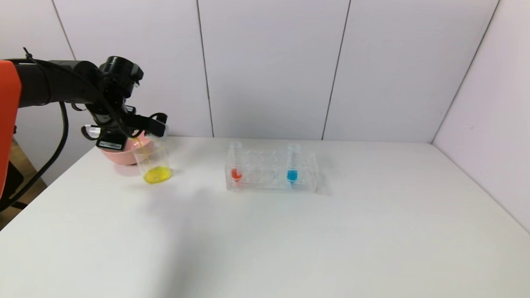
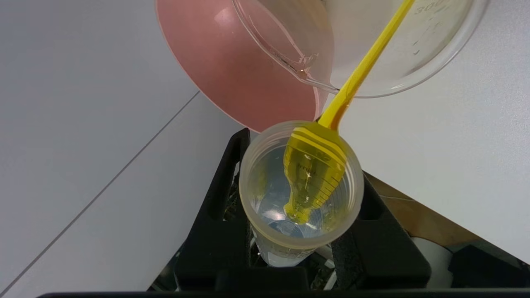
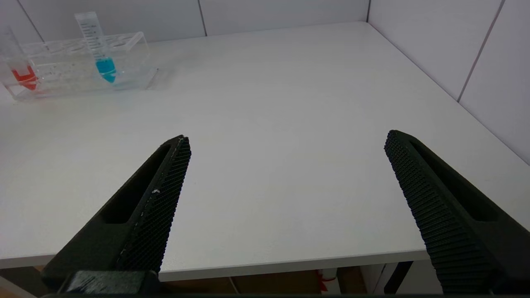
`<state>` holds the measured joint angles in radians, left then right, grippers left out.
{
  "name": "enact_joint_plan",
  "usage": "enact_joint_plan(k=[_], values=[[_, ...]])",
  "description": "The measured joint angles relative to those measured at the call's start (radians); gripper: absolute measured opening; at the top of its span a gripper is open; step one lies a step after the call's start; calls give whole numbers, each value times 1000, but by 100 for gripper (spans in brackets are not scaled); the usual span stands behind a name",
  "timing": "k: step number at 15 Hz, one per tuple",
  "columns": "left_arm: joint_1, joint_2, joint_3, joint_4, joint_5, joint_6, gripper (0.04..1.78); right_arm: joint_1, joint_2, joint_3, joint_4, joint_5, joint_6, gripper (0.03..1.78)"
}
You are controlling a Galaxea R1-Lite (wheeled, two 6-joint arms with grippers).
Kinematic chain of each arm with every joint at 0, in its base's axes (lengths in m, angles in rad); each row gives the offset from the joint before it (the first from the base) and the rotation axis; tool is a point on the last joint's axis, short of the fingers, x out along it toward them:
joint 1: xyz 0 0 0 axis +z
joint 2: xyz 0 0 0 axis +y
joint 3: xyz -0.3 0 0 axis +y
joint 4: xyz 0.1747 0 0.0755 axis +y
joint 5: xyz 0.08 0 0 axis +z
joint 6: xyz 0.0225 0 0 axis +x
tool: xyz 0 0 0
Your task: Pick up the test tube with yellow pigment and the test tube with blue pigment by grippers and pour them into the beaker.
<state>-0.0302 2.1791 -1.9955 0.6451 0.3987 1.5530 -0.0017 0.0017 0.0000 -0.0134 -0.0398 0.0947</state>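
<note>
The left gripper, fingers clamped on the tipped yellow tube, pours into the beaker, while the right gripper hangs wide open over the tabletop.

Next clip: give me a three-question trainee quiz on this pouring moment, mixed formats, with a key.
1. True or false: the left gripper is shut on the test tube with yellow pigment, tipped so that yellow liquid streams into the beaker.
2. Which tubes stand in the tube rack? A) red-liquid tube and test tube with blue pigment; B) yellow and blue; C) only red.
3. Fill in: the right gripper, at the table's near edge, is ___ and holds nothing.

Key: 1 true; 2 A; 3 open.
</note>
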Motion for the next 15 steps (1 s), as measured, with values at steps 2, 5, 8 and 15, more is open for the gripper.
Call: enact_joint_plan(k=[2, 5, 8, 15], values=[[-2, -1, 0, -13, 8, 12, 54, 0, 0, 0, 0, 0, 0, 171], [-5, -2, 0, -14, 8, 13, 54, 0, 0, 0, 0, 0, 0, 171], [-5, -3, 0, -14, 13, 12, 54, 0, 0, 0, 0, 0, 0, 171], [-7, -4, 0, -14, 16, 12, 54, 0, 0, 0, 0, 0, 0, 171]])
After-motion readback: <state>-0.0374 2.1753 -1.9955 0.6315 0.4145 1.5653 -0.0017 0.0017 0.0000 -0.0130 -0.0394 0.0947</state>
